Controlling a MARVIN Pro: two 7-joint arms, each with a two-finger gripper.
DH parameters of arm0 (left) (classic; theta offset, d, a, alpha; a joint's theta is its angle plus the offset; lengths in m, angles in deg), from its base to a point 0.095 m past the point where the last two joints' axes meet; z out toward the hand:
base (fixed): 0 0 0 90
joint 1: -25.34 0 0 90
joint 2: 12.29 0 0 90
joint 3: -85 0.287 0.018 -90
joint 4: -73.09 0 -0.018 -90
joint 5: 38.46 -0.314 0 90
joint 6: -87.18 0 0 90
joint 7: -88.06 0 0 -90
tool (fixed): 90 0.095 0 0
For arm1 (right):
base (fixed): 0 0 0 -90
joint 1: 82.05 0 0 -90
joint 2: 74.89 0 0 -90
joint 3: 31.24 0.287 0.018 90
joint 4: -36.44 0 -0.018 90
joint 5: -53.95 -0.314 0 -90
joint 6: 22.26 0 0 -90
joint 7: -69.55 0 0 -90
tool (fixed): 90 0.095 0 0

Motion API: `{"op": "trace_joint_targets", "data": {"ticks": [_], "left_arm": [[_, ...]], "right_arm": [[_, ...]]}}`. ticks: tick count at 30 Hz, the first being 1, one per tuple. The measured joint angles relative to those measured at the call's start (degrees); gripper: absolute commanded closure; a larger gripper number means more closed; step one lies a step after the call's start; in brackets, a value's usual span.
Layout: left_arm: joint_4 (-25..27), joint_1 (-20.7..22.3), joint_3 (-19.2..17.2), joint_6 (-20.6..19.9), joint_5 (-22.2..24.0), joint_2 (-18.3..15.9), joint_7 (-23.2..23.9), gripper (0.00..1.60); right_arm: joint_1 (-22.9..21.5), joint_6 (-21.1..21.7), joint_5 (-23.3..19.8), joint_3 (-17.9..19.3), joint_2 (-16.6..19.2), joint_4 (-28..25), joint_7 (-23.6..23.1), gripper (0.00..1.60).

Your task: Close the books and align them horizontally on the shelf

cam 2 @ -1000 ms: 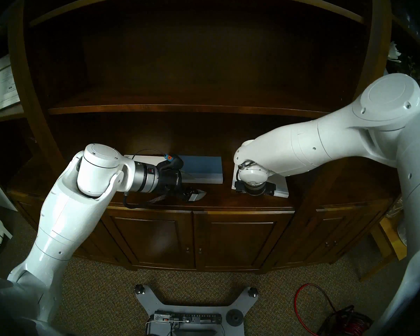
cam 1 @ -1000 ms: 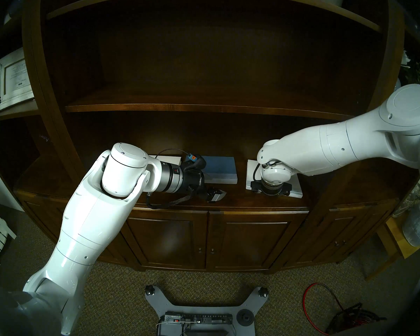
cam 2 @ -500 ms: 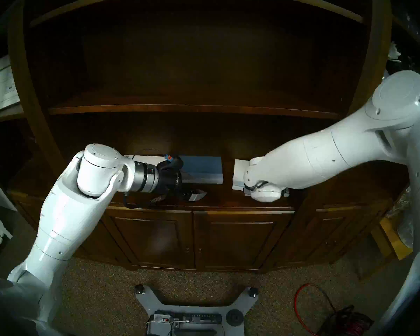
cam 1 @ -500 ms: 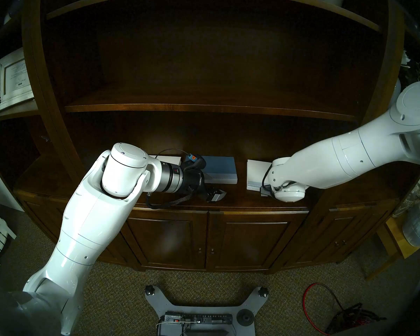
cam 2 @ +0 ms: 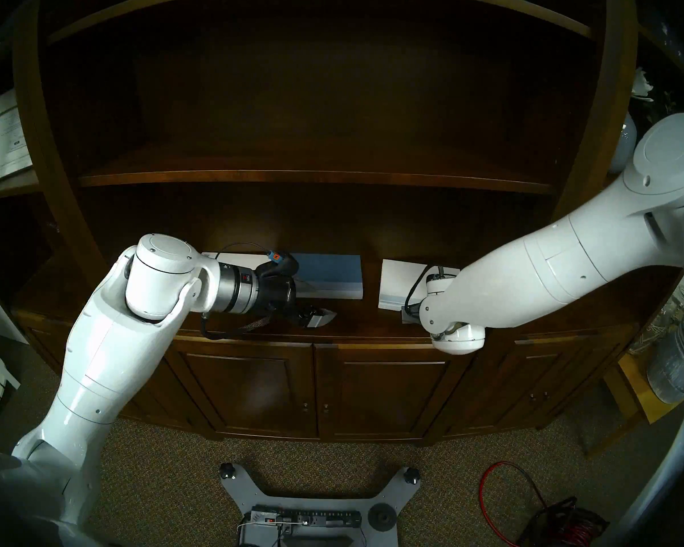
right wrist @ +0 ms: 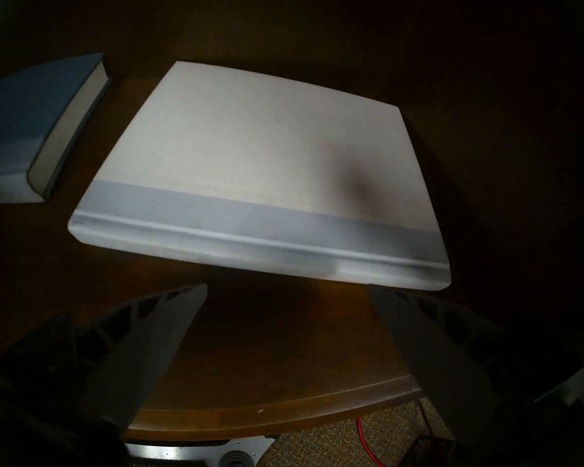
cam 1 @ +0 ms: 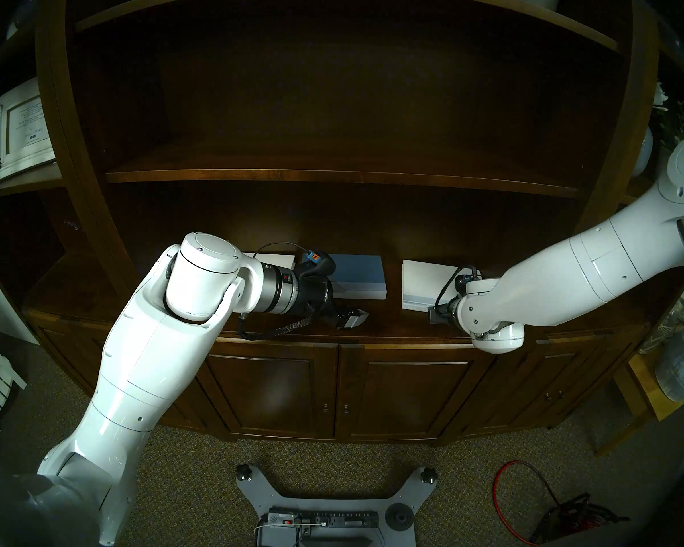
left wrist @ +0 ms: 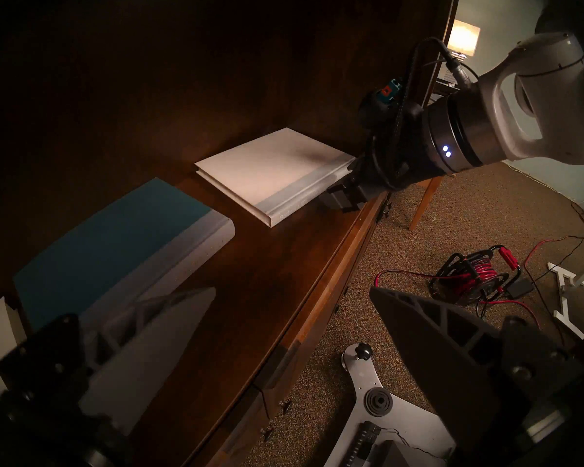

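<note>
White book closed, flat on the shelf toward its right end, grey-blue spine strip turned to the front edge, long axis along that edge. Straight ahead of the right hand, which sits low just off the spine near the book's right front corner, fingers spread wide, holding nothing (whether a fingertip touches the spine cannot be told). Blue book next along toward the middle, closed too, spine likewise forward, a gap of bare shelf between the two. Third book farther left near the back, mostly hidden behind the left wrist. Left hand near the blue book's front left corner, spread, empty. Right arm plainly nearer the white book; probably a push along the front edge toward the blue one, or a squaring nudge on the spine. Risk: an off-centre push turning it askew.
</note>
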Motion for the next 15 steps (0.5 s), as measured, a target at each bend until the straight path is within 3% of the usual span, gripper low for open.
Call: {"op": "trace_joint_targets", "data": {"ticks": [15], "left_arm": [[0.0,0.0,0.0,0.0,0.0,0.0,0.0,0.0]], "right_arm": [[3.86,4.26,-3.06,3.09,-3.29,9.17,-2.33,0.0]]}}
